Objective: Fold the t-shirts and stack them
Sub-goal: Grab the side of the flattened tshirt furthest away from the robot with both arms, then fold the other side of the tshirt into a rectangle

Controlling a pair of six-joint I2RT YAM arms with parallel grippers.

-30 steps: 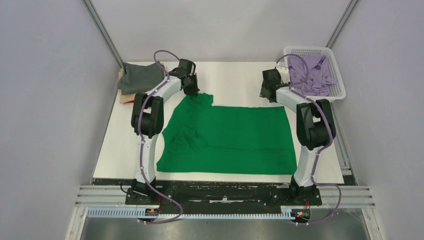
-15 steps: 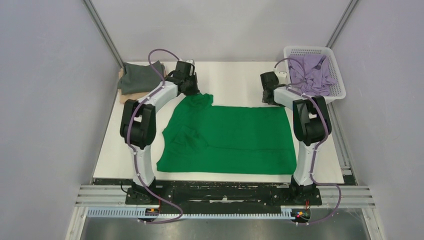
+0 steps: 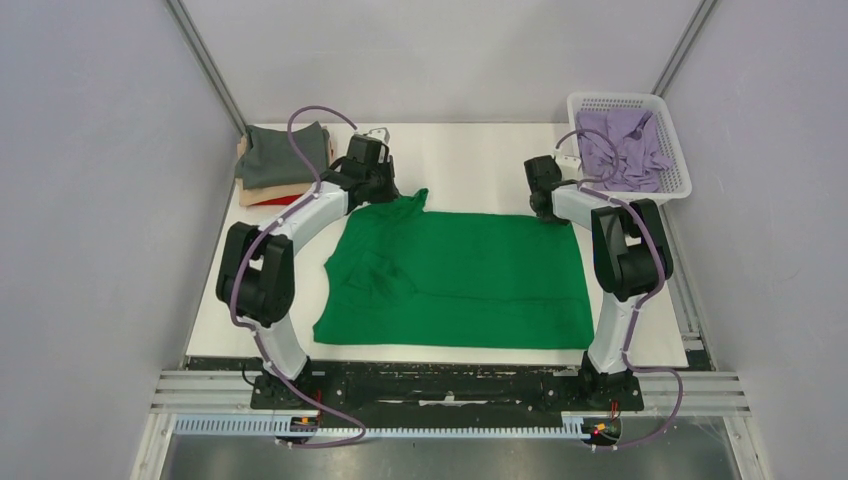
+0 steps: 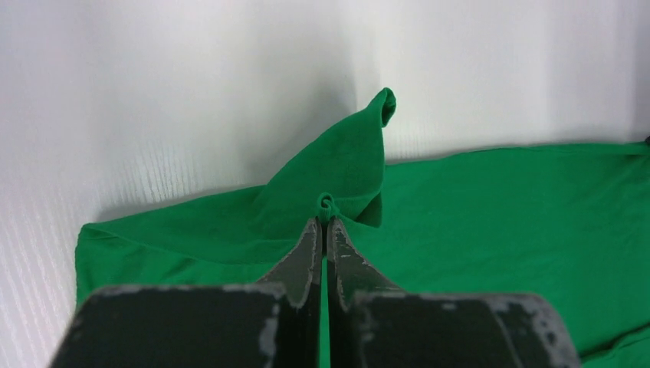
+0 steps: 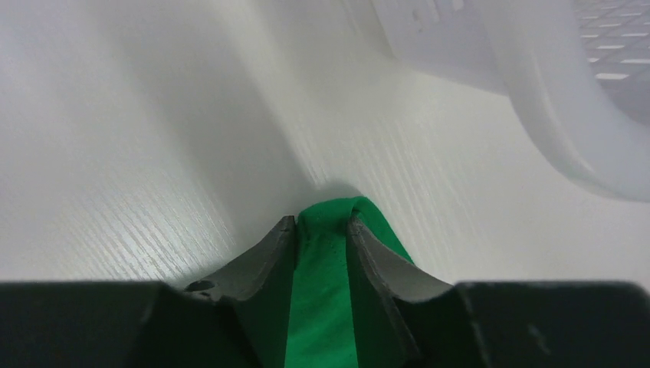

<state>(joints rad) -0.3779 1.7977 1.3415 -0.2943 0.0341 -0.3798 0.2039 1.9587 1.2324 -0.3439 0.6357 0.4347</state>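
- Green t-shirt [image 3: 455, 275]: spread across the middle of the white surface [image 3: 470, 160] between the two arms, mostly flat, rumpled along its left part.
- Left end effector [image 4: 325, 222]: closed tight on a small nip of green cloth at the far left corner, with that corner drawn up into a little tent off the surface.
- Right end effector [image 5: 322, 230]: down at the far right corner, jaws part-way in. A ridge of green cloth fills the gap and touches both fingers. Whether that is a pinch yet, and how firm, hard to judge.
- Done so far, by the look of it: three folded pieces piled at the far left corner, dark grey t-shirt [image 3: 285, 150] on top, tan t-shirt [image 3: 262, 192] and a sliver of red t-shirt [image 3: 283, 200] beneath.
- In hand: probably the first fold of the green one, far left corner gripped, right end effector at the far right one, hold there uncertain.
- Left to do: finish folding the green one and carry it onto the pile. Then fetch the lavender t-shirt [image 3: 620, 145], crumpled in the white basket [image 3: 680, 180] at the far right, and treat it the same. Roughly past halfway.
- Around: basket wall just beside the right end effector, close in the right wrist view, not touching. Pile near the left end effector, apart from it.
- In the way: nothing lying on the green cloth. Rumpled left part likely to fold unevenly unless smoothed. Near-side room limited by the arms' own bases.
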